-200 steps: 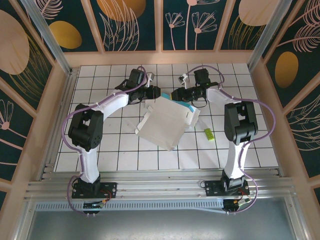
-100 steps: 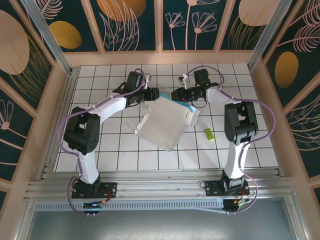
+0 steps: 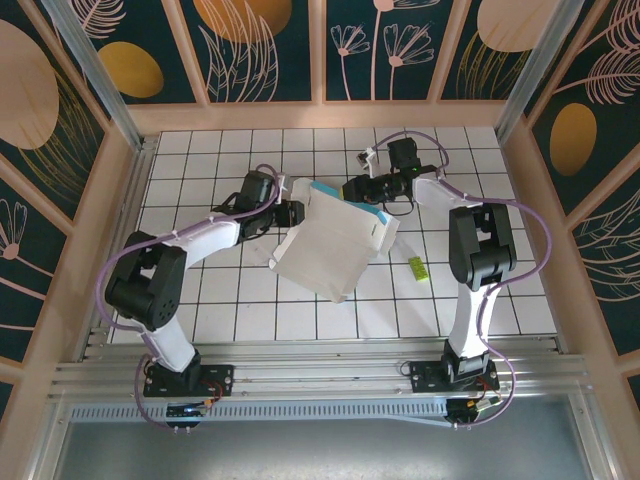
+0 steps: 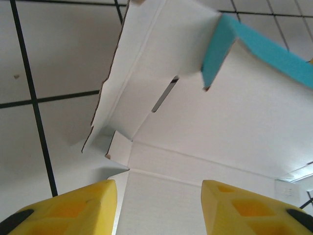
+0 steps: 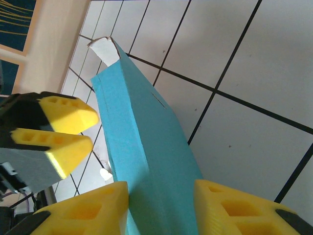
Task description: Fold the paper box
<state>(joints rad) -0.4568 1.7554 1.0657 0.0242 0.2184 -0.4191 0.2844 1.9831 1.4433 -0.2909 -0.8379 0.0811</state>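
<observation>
The paper box (image 3: pixel 328 246) lies mid-table as a partly folded sheet, white face up, with a light blue strip raised along its far edge. My right gripper (image 3: pixel 353 190) is part open around that blue wall (image 5: pixel 142 122), which fills the gap between its yellow fingers (image 5: pixel 161 188). My left gripper (image 3: pixel 291 213) sits at the box's left side, open. Its yellow fingers stand apart over the white card (image 4: pixel 195 127) without touching it (image 4: pixel 159 188). A white side flap (image 4: pixel 132 73) rises on the left, and a blue flap (image 4: pixel 217 54) juts up beyond it.
A small yellow-green piece (image 3: pixel 418 268) lies on the tiles right of the box, near the right arm's upright link (image 3: pixel 480 245). Wooden walls (image 3: pixel 95 200) ring the white tiled table (image 3: pixel 200 300). Free tiles lie in front of the box.
My left gripper has let go, opened and drawn back toward the near left, off the box's far-left corner. The far-left flap and blue strip now stand free. The right arm has held still.
</observation>
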